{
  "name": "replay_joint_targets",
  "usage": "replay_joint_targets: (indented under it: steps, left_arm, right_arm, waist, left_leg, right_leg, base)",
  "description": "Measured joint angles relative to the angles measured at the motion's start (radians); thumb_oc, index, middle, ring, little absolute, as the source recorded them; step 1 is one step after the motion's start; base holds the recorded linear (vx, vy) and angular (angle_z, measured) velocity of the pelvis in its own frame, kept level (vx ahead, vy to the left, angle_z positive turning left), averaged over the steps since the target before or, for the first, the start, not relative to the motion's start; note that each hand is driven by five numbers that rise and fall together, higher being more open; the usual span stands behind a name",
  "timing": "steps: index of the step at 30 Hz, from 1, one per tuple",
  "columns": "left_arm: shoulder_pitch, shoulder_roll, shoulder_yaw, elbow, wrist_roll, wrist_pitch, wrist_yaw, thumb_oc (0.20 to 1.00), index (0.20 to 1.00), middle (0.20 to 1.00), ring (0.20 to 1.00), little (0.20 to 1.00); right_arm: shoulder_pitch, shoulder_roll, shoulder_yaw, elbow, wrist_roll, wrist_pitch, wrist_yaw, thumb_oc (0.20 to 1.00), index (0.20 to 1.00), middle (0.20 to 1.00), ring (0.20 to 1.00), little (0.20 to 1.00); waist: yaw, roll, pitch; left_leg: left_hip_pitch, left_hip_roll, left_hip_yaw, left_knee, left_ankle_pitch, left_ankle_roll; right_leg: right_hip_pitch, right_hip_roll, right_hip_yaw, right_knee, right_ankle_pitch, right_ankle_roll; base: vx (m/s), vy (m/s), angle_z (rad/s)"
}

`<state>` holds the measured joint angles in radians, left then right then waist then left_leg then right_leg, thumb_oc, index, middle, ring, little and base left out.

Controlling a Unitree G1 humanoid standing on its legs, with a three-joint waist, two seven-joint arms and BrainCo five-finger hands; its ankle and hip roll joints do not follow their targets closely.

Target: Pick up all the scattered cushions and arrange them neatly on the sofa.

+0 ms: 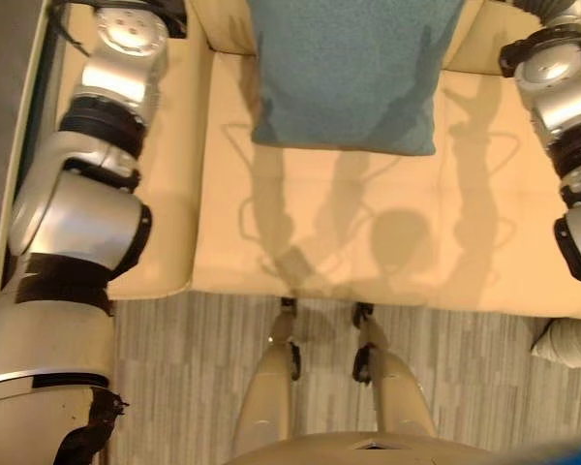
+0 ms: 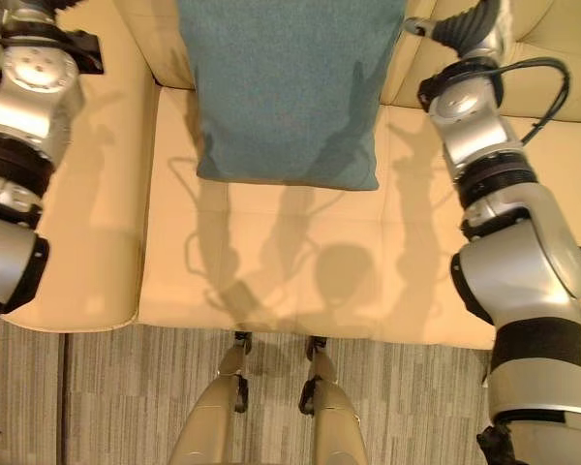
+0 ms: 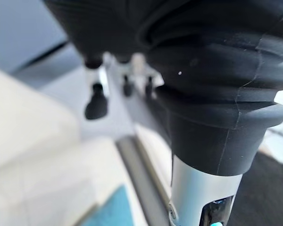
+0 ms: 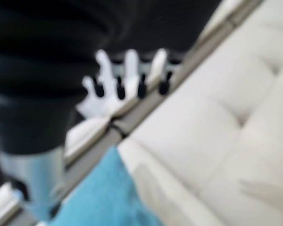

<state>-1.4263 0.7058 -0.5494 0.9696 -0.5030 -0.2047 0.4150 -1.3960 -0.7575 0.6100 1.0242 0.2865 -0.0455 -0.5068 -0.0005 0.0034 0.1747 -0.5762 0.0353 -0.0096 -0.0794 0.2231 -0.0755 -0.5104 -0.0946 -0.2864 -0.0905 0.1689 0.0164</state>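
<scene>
The cushion [image 1: 349, 73] is teal cloth with a soft, slightly rough weave and no shine. The sofa [image 1: 368, 242] is cream and looks like smooth leather, with a soft glow and stitched seams across its seat. The floor [image 1: 484, 387] has grey, streaky strips like matt wood planks, and a grey cloth cushion corner [image 1: 571, 341] lies on it by the sofa.
</scene>
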Motion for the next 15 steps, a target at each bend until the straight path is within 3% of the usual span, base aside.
replay_joint_targets:
  steps: [1,3,4,8,9,11,13,15]
  left_arm:
    - [0.141,0.032,0.060,-0.162,0.002,-0.019,0.000,1.000,1.000,1.000,1.000,1.000]
    - [0.256,0.023,0.064,-0.202,0.003,-0.024,-0.003,1.000,1.000,1.000,1.000,1.000]
    - [0.395,0.024,0.149,-0.339,0.005,-0.034,-0.011,1.000,1.000,1.000,1.000,1.000]
    - [0.807,0.025,0.282,-0.579,0.057,-0.041,-0.036,1.000,1.000,1.000,1.000,1.000]
    - [0.994,0.004,0.391,-0.695,0.095,-0.030,-0.070,1.000,1.000,1.000,1.000,1.000]
    - [1.241,-0.038,0.480,-0.769,0.153,-0.032,-0.110,1.000,1.000,1.000,1.000,1.000]
    - [1.354,-0.038,0.487,-0.749,0.195,0.002,-0.150,1.000,1.000,1.000,1.000,1.000]
    - [1.449,-0.053,0.521,-0.730,0.248,0.010,-0.186,1.000,1.000,1.000,1.000,1.000]
  right_arm:
    - [0.103,-0.024,-0.053,-0.150,-0.006,-0.008,0.002,1.000,1.000,1.000,1.000,1.000]
    - [0.186,-0.021,-0.073,-0.194,-0.017,-0.013,0.009,1.000,1.000,1.000,1.000,1.000]
    - [0.309,-0.027,-0.170,-0.317,-0.028,-0.025,0.019,1.000,1.000,1.000,1.000,1.000]
    - [0.670,-0.018,-0.363,-0.508,-0.087,-0.050,0.067,1.000,1.000,1.000,1.000,1.000]
    - [0.822,0.033,-0.472,-0.594,-0.111,-0.053,0.110,1.000,1.000,1.000,1.000,1.000]
    - [1.038,0.087,-0.547,-0.634,-0.152,-0.069,0.167,1.000,1.000,1.000,1.000,1.000]
    - [1.146,0.089,-0.564,-0.587,-0.180,-0.053,0.218,1.000,1.000,1.000,1.000,1.000]
    - [1.230,0.113,-0.597,-0.552,-0.223,-0.054,0.257,1.000,1.000,1.000,1.000,1.000]
  waist:
    - [0.001,-0.001,0.001]
    - [0.003,-0.002,0.001]
    - [0.002,-0.004,0.002]
    - [0.010,-0.017,0.003]
    - [0.008,-0.028,0.005]
    - [0.007,-0.047,0.000]
    - [0.006,-0.055,-0.015]
    - [0.002,-0.044,-0.019]
  left_leg:
    - [0.034,-0.001,0.000,-0.008,0.000,0.000]
    - [0.084,-0.005,0.000,-0.009,0.000,0.000]
    - [0.117,-0.008,0.001,-0.010,-0.006,-0.003]
    - [0.233,-0.003,0.007,-0.011,-0.008,-0.004]
    - [0.274,0.002,0.020,-0.012,-0.022,-0.010]
    - [0.336,0.003,0.035,-0.012,-0.031,-0.013]
    - [0.364,0.005,0.035,-0.012,-0.060,-0.014]
    - [0.378,0.027,0.040,-0.012,-0.116,-0.003]
  right_leg:
    - [0.030,-0.001,0.000,0.000,-0.002,0.003]
    - [0.084,-0.006,0.000,0.000,-0.014,0.022]
    - [0.119,-0.009,0.000,-0.001,-0.028,0.041]
    - [0.235,-0.008,0.000,-0.001,-0.042,0.060]
    - [0.271,-0.006,0.002,-0.001,-0.052,0.073]
    - [0.326,-0.006,0.003,-0.001,-0.066,0.083]
    - [0.350,-0.006,0.001,-0.002,-0.106,0.106]
    - [0.356,0.025,0.005,-0.001,-0.118,0.059]
  base:
    - [0.06,0.015,0.03]
    - [0.07,0.021,0.08]
    - [0.06,0.018,0.11]
    - [0.08,0.031,0.00]
    - [0.11,0.049,-0.19]
    - [0.05,0.037,-0.21]
    - [0.02,0.025,-0.16]
    - [0.02,0.042,-0.17]
